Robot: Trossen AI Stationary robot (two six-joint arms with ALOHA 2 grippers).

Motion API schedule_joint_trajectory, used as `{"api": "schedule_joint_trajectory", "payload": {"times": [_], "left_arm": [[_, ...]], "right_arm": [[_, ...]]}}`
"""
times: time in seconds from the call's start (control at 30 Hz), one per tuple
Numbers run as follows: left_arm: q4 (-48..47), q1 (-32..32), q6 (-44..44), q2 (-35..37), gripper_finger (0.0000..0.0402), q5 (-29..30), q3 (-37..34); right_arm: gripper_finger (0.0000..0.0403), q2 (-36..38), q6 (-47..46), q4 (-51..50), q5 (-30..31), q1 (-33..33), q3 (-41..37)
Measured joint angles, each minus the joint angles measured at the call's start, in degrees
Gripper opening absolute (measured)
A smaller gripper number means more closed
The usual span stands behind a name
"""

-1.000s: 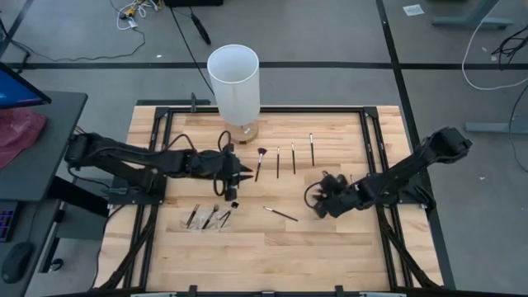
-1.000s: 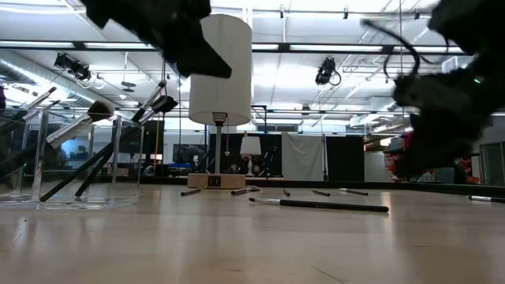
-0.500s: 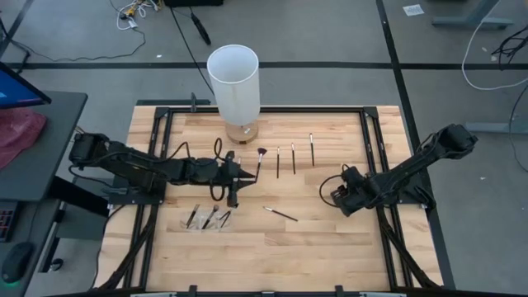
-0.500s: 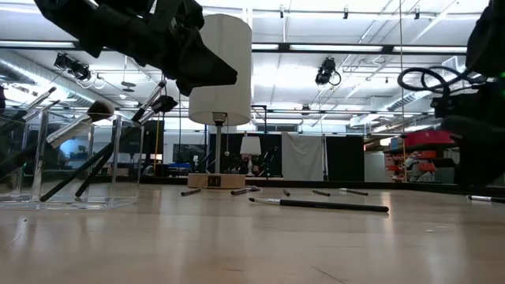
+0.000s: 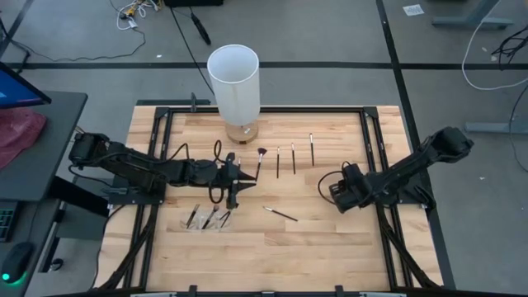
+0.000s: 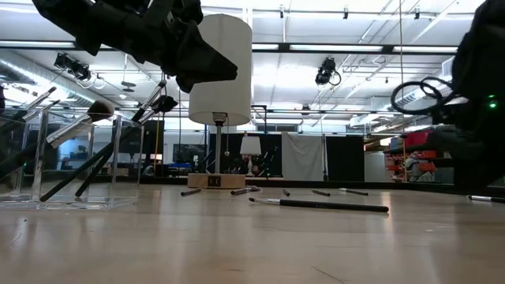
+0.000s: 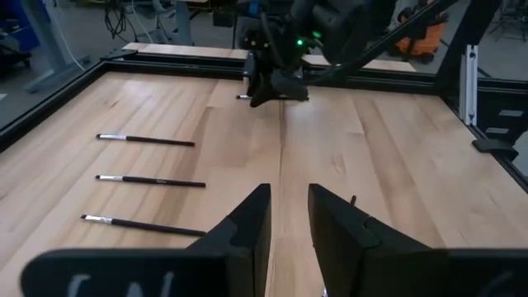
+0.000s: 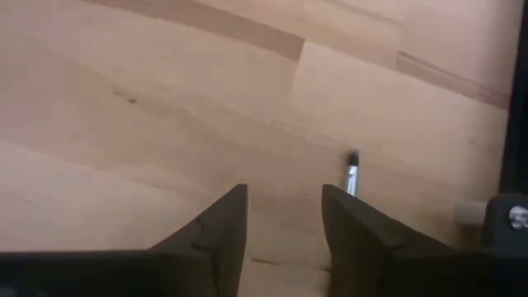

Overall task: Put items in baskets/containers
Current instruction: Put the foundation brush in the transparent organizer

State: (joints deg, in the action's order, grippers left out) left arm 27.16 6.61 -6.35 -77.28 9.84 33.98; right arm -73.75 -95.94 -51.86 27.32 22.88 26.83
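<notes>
Pale wood table, white cylinder, dark brushes, maybe blk

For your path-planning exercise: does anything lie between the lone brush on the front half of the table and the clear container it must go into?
Nothing visible does. The lone brush lies on bare wood, apart from the clear container, with an open strip of table between them. The left gripper hangs farther back, off that line.

Bare table ahead; white cylinder blocks behind.
</notes>
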Motion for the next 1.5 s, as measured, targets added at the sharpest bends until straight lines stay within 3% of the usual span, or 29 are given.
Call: {"api": "schedule_joint_trajectory", "payload": {"times": [0.27, 0.43, 0.7, 1.03, 1.3, 1.5], "left_arm": [[0.02, 0.00, 0.35, 0.02, 0.0085, 0.01, 0.00], [0.02, 0.02, 1.06, 0.01, 0.0085, -0.01, 0.00], [0.02, 0.02, 1.66, 0.00, 0.0085, -0.02, 0.00], [0.04, 0.02, 1.66, 0.00, 0.0085, -0.02, 0.00], [0.02, 0.02, 1.64, 0.00, 0.0085, -0.02, 0.02], [0.01, 0.07, 1.62, 0.00, 0.0085, -0.02, 0.02]], "right_arm": [[0.0199, 0.01, 12.50, -0.26, -10.75, -6.67, 1.68], [0.0204, 0.08, 13.34, -0.19, -11.92, -9.04, 1.66], [0.0181, -0.04, 10.95, -0.65, -10.01, -9.68, 1.65], [0.0136, -0.05, 24.09, -6.53, -15.52, -14.42, 6.75], [0.0101, -2.68, 25.40, -5.95, -16.41, -17.38, 6.51], [0.0117, -7.13, 25.48, -5.92, -16.24, -18.83, 6.36]]}}
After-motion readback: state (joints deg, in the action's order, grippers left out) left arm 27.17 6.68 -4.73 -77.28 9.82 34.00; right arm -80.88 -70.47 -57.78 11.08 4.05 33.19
